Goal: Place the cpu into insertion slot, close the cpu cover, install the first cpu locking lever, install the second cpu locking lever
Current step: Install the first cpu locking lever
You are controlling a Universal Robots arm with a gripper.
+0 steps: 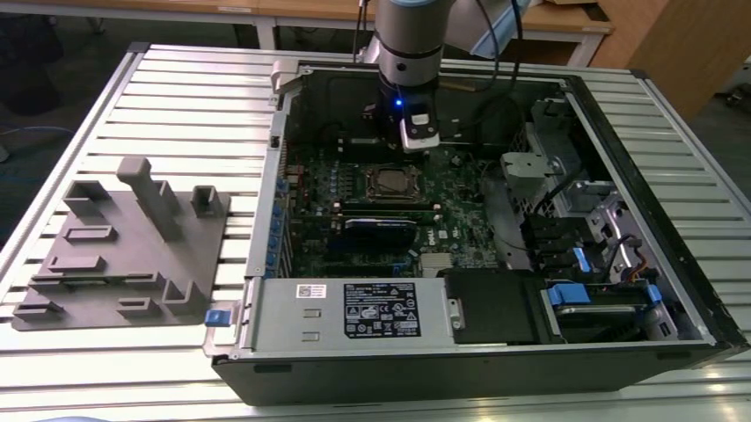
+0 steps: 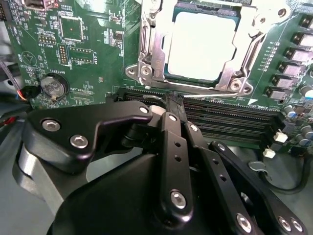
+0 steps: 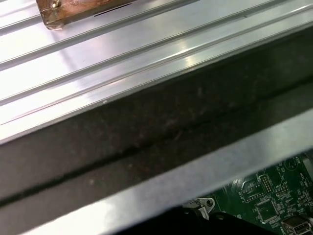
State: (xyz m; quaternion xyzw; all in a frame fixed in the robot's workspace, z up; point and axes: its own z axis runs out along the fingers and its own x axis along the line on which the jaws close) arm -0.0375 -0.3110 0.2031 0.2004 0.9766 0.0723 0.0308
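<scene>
One chip [image 2: 198,46] lies under its cover [image 2: 152,54]; our gripper [image 2: 175,99] hangs closed, empty, beside it; we fear a skewed push scraping the board [image 2: 93,63].

1. The tabletop [image 1: 188,97] is a silvery metal deck made of long slats with grooves between them. You get the same look in the first wrist view.
2. Lying on it is a black computer case [image 1: 470,382], on its side with the open face up. It takes up the middle and the exterior view's right.
3. Just beside the case, towards the exterior view's left, there's a grey moulded fixture [image 1: 118,255] with upright posts and pockets.
4. The first wrist view has a brownish block [image 3: 78,10] that's probably resting on the slats, hard to say.
</scene>
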